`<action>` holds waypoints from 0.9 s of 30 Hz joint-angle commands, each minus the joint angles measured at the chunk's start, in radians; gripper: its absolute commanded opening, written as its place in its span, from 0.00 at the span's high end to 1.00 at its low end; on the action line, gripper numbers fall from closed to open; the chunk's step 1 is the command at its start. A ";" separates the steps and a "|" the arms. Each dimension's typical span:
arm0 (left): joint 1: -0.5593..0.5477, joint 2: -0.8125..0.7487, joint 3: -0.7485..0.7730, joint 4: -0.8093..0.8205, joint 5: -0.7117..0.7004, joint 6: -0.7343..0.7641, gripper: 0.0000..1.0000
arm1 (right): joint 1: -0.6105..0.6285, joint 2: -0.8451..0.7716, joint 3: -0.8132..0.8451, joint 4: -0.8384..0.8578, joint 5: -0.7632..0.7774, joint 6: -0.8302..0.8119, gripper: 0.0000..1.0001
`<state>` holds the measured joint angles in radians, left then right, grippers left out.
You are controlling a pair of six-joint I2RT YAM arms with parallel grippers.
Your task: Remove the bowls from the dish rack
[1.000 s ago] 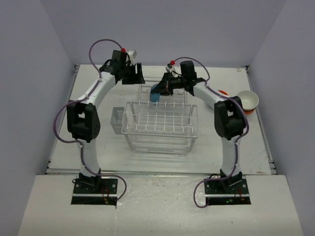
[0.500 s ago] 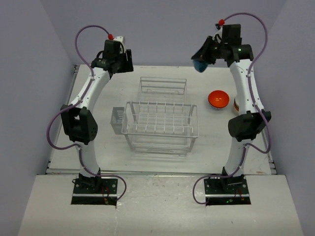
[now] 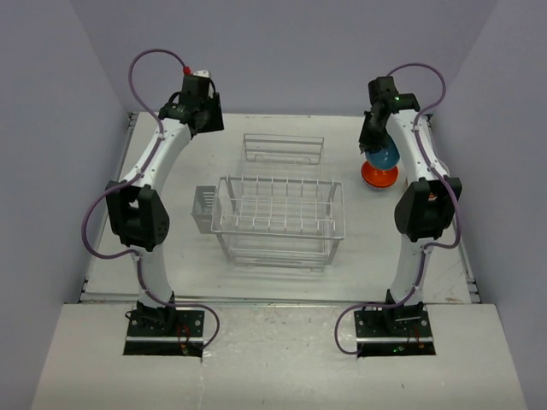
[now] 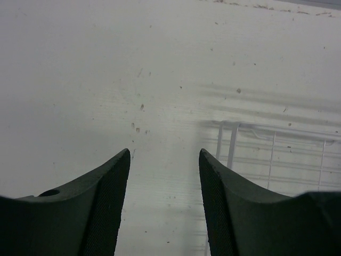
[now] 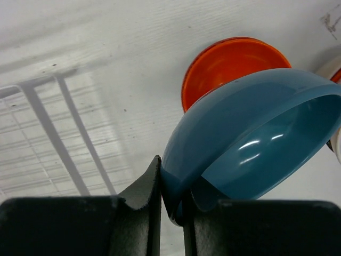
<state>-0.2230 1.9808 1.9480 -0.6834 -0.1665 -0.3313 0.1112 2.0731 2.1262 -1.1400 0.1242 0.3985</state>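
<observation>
My right gripper (image 3: 377,145) is shut on the rim of a blue bowl (image 3: 384,156) and holds it just above an orange bowl (image 3: 379,176) on the table at the right. In the right wrist view the blue bowl (image 5: 250,144) is tilted, its rim pinched between my fingers, with the orange bowl (image 5: 229,64) behind it. The white wire dish rack (image 3: 278,209) stands mid-table and no bowls show in it. My left gripper (image 4: 164,160) is open and empty over bare table at the far left (image 3: 198,115). The other bowls are mostly hidden.
A small separate wire basket (image 3: 283,148) lies behind the rack. The rack's cutlery cup (image 3: 202,207) sits on its left side. A cream rim edge (image 5: 335,69) shows at the right of the right wrist view. Walls close in at the back and sides.
My right arm has moved right from over the rack and lowered the blue bowl over the orange bowl. The left arm has moved a little up and to the left.
</observation>
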 commanded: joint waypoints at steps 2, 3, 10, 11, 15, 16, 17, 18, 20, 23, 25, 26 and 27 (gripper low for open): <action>0.004 -0.050 -0.017 -0.011 -0.054 -0.012 0.43 | -0.002 0.001 -0.034 -0.004 0.149 -0.023 1.00; 0.004 -0.051 -0.020 -0.013 -0.053 -0.009 0.43 | -0.002 0.004 -0.041 0.000 0.152 -0.020 1.00; 0.004 -0.056 -0.029 0.001 -0.045 -0.012 0.34 | -0.002 0.030 -0.100 0.028 0.124 -0.029 1.00; 0.004 -0.056 -0.029 0.002 -0.042 -0.012 0.34 | -0.002 0.028 -0.109 0.045 0.109 -0.035 1.00; 0.004 -0.051 -0.024 0.005 -0.021 -0.014 0.34 | -0.002 0.073 -0.098 0.046 0.112 -0.038 1.00; 0.004 -0.050 -0.021 0.002 -0.022 -0.014 0.34 | -0.002 0.082 -0.086 0.043 0.117 -0.035 1.00; 0.004 -0.050 -0.021 0.001 -0.024 -0.012 0.34 | -0.002 0.085 -0.086 0.042 0.114 -0.033 1.00; 0.004 -0.046 -0.020 -0.001 -0.028 -0.009 0.34 | -0.002 0.090 -0.086 0.045 0.109 -0.033 1.00; 0.004 -0.046 -0.024 -0.004 -0.034 -0.006 0.33 | -0.004 0.093 -0.092 0.048 0.111 -0.032 1.00; 0.004 -0.042 -0.029 -0.005 -0.039 -0.003 0.31 | -0.002 0.110 -0.087 0.046 0.120 -0.042 1.00; 0.004 -0.040 -0.027 -0.005 -0.039 -0.003 0.31 | -0.002 0.126 -0.077 0.040 0.127 -0.043 1.00; 0.004 -0.039 -0.026 -0.005 -0.039 -0.003 0.30 | -0.002 0.128 -0.075 0.043 0.126 -0.043 0.97; 0.004 -0.037 -0.024 -0.005 -0.039 -0.002 0.30 | -0.001 0.130 -0.078 0.048 0.126 -0.044 0.94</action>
<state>-0.2230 1.9797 1.9182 -0.6975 -0.1886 -0.3305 0.1093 2.1933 2.0182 -1.1088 0.2192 0.3698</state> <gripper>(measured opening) 0.697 0.146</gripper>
